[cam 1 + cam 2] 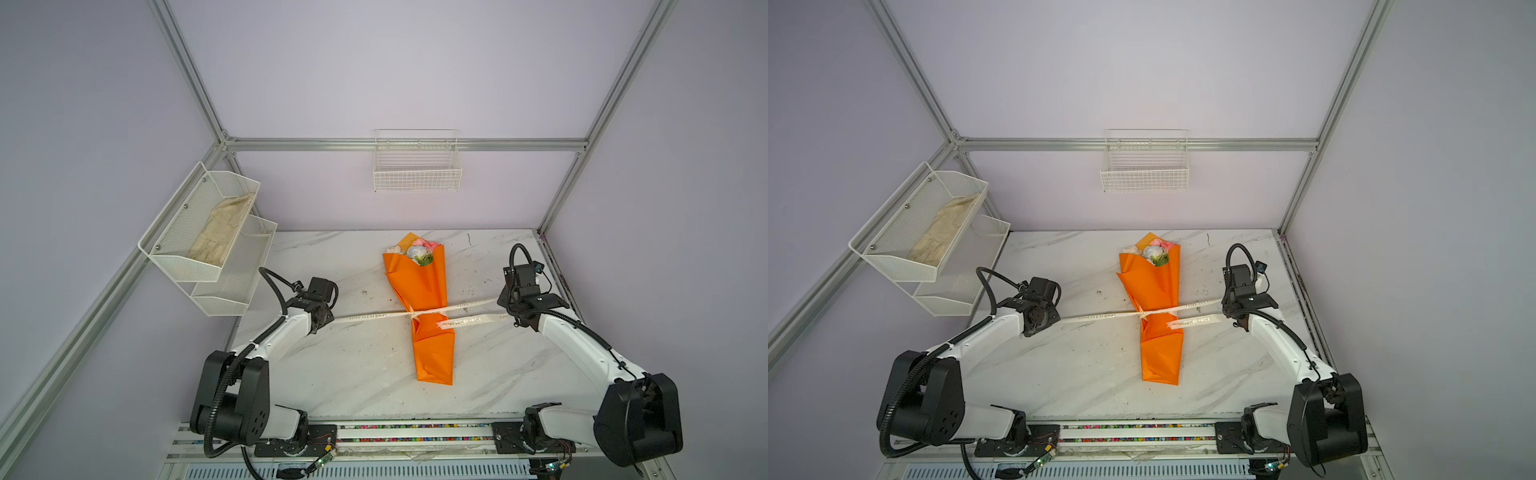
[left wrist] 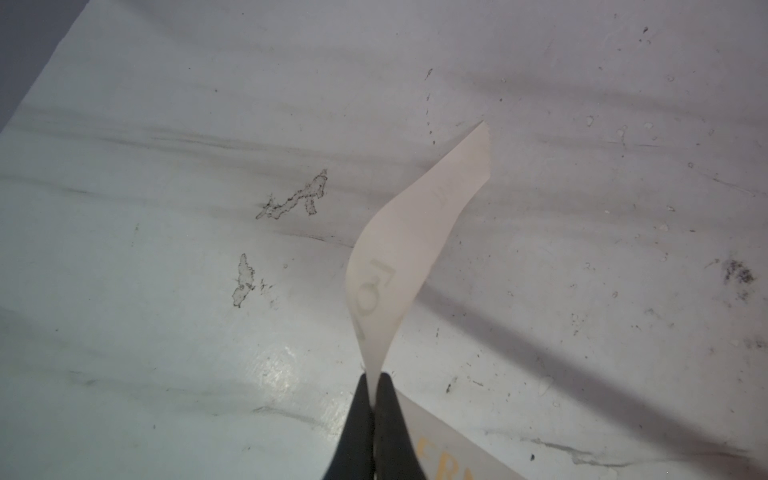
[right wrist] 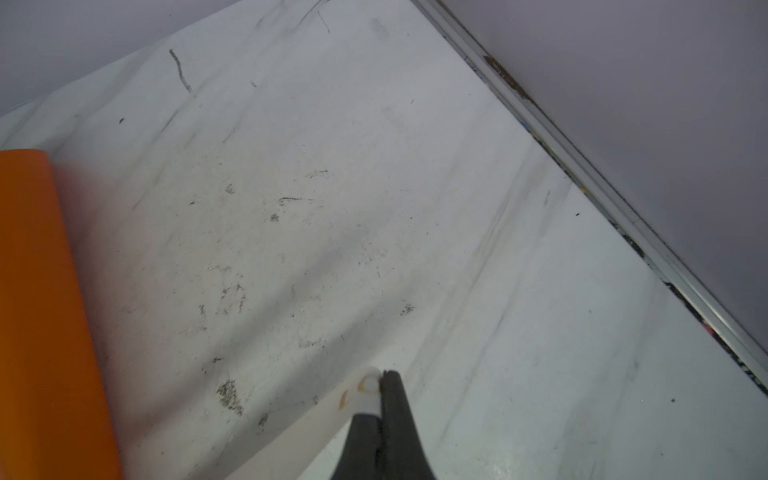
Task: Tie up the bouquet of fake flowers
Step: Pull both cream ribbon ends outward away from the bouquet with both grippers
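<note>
The cream printed ribbon (image 1: 361, 318), clamped mid-frame by left gripper (image 2: 376, 390) and right gripper (image 3: 381, 388), could be slipped off the orange-wrapped bouquet (image 1: 419, 291) if pulled unevenly.

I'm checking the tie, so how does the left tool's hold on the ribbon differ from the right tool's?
The left tool leaves a long curled ribbon tail past its tips; the right tool leaves a long tail hanging back towards the bouquet. The left tool sits left of the bouquet, the right tool to its right. Both are shut on the ribbon.
</note>
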You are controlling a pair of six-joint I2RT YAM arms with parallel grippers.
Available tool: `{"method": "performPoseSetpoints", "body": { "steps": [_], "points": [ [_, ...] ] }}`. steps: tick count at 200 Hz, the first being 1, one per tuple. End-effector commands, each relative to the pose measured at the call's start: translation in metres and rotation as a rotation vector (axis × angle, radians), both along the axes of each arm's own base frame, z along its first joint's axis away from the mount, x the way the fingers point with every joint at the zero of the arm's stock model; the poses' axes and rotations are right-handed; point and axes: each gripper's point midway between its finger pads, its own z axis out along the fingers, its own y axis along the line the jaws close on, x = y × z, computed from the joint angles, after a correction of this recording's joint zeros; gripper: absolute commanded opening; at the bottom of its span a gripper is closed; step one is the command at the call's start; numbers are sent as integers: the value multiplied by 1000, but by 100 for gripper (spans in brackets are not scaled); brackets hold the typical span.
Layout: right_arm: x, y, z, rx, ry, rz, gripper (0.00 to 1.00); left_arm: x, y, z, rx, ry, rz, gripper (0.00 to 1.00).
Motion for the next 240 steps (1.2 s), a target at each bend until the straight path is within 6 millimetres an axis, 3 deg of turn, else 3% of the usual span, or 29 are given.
{"method": "performPoseSetpoints", "body": {
  "steps": [1,39,60,101,132,188,240],
  "points": [
    [6,-26,21,-119,-2,-53,0,-15,20,-18,81,72,45,0],
    [15,-51,30,-198,7,-115,0,-21,34,-28,155,148,47,0],
    [24,-66,14,-202,53,-147,0,-19,38,-30,144,162,61,0],
    [31,-102,7,-202,40,-244,0,-13,58,-18,129,131,117,0],
    [34,-117,13,-208,-6,-300,0,-10,84,8,281,150,113,0],
    [17,-141,14,-239,-37,-429,0,-25,118,6,391,256,185,0],
    [3,-175,34,-286,-70,-545,0,-34,139,-3,497,364,227,0]
  ]
}}
